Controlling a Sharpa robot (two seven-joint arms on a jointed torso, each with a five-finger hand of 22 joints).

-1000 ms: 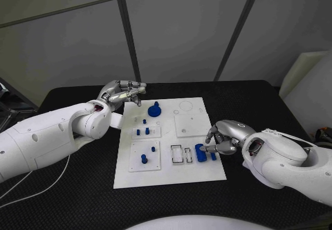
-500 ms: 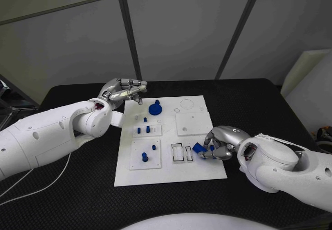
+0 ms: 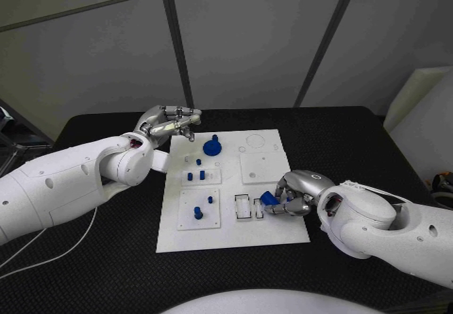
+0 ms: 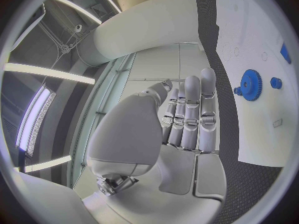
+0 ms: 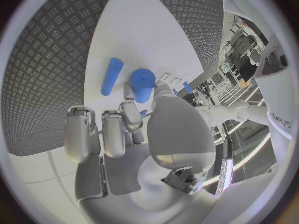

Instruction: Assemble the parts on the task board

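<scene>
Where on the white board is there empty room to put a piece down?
The board's near strip, below the peg plates and slots, is bare. It is crowded around the right hand, holding a blue piece, and near the gear.

- Task board [image 3: 231, 235]: white.
- Parts: blue, incl. the gear [image 3: 213, 148], the pegs [image 3: 198, 212] and the cylinder [image 5: 142, 84] at the right hand.
- Table [image 3: 94, 261]: black, with a raised diamond tread pattern.
- Left hand [image 3: 170, 122], right hand [image 3: 292, 193]: silver.
- Arms [image 3: 66, 183]: white.
</scene>
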